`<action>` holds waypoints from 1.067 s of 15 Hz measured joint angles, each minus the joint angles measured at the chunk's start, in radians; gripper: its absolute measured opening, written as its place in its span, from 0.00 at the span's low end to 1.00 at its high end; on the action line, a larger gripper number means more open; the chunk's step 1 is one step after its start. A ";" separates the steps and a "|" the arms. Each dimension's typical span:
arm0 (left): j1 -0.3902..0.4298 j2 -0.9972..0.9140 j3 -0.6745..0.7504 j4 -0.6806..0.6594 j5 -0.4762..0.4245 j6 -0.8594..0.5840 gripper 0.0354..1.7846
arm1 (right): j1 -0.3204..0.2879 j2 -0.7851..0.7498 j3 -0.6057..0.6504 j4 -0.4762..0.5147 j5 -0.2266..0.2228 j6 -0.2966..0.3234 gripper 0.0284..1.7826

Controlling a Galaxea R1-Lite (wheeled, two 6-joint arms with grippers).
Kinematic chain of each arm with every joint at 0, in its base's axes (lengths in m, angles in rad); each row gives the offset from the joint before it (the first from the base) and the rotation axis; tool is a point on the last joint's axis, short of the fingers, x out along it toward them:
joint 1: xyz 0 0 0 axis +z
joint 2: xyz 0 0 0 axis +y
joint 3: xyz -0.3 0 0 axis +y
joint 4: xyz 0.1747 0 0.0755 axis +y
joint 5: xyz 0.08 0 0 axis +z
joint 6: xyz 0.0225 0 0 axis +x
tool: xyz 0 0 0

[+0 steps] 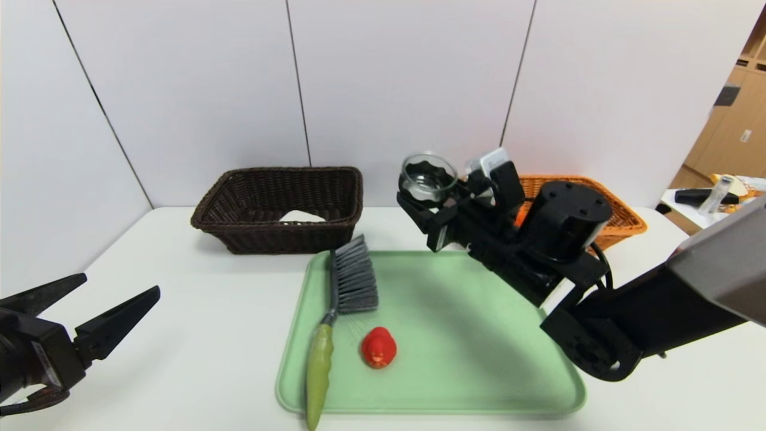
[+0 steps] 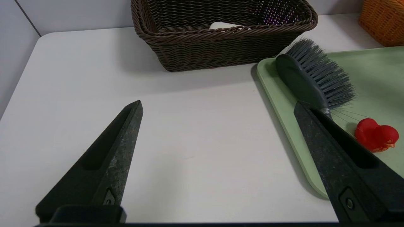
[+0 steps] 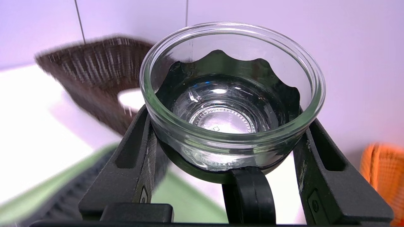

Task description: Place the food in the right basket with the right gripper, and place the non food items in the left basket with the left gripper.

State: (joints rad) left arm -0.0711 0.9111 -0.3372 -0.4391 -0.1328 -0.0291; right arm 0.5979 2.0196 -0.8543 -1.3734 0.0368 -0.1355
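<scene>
Right wrist view shows the right gripper (image 3: 225, 151) pinching the glass cup (image 3: 232, 97) upright above the tray (image 1: 479, 335), probably to carry it toward the dark basket (image 1: 281, 206), while the left gripper (image 1: 90, 311) waits spread near the table edge.

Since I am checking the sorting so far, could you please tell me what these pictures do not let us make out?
- Orange basket contents: head view, the right gripper and its arm cover the inside.
- White item in the dark basket: head and left wrist views, the basket wall hides all but its top.
- Brush handle end: head view, cut off by the bottom edge.
- Dark basket: right wrist view, blurred behind the glass cup.
</scene>
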 joint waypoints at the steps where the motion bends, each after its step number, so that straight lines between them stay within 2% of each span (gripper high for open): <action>1: 0.000 0.000 -0.001 0.000 0.000 0.000 0.94 | 0.007 -0.020 -0.049 0.064 0.000 -0.001 0.66; 6: -0.001 0.001 -0.008 0.000 -0.001 0.001 0.94 | 0.071 -0.069 -0.343 0.513 -0.009 -0.008 0.66; 8: -0.001 0.002 -0.015 0.000 -0.001 0.002 0.94 | 0.093 -0.036 -0.443 0.626 -0.011 -0.009 0.66; 16: -0.001 0.003 -0.015 0.000 -0.002 0.002 0.94 | 0.162 0.217 -0.770 0.759 -0.015 -0.023 0.66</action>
State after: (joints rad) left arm -0.0721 0.9145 -0.3526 -0.4387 -0.1345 -0.0272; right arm 0.7596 2.2366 -1.6245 -0.6147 0.0219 -0.1583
